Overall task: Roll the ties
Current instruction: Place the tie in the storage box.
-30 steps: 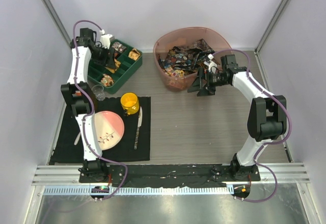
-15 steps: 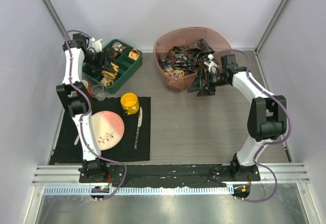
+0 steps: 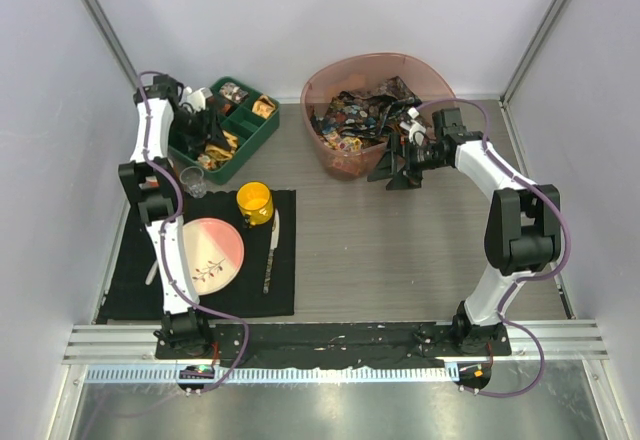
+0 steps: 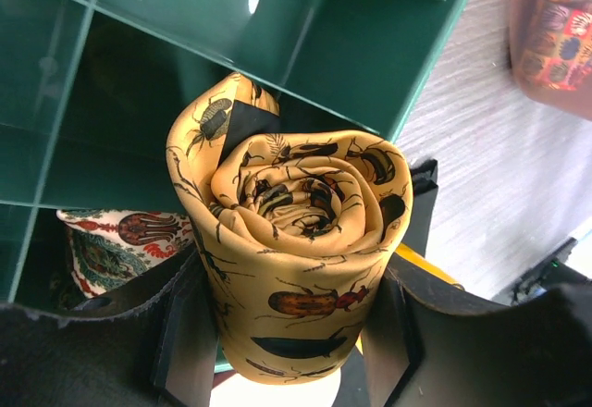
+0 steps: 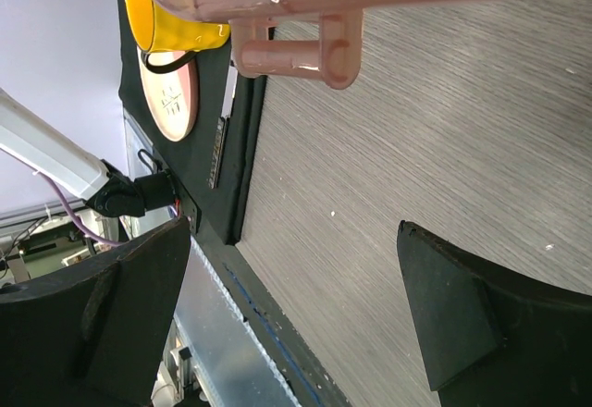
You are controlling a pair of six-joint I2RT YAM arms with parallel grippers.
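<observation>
Left gripper [image 4: 291,338]: pressed against both sides of the rolled yellow tie [image 4: 296,231], which is pinched low on its body so that the spiral end faces up and the coil is kept from springing open.
Rolled yellow tie, place: held in the air over the green tray [image 4: 231,18], above an open compartment and apart from its floor; a drop into that compartment is judged to be the step in hand.
Neighbouring compartment: a pale printed roll [image 4: 116,240] is already lodged there, walled in so that it cannot unwind.
Right gripper [image 5: 296,314]: spread wide with nothing between the fingers, held well above the desk [image 3: 400,250] beside the pink tub [image 3: 375,60], presumably parked near the next piece.
Dark ties [image 3: 360,115]: heaped unrolled inside the pink tub, so most of the task is judged undone.
Change in the left arm: the wrist is seen lower and the gripper nearer the tray's front edge than a second ago, after a swing further left in between.
Change elsewhere: none is seen; the right arm and the tub are where they were.
</observation>
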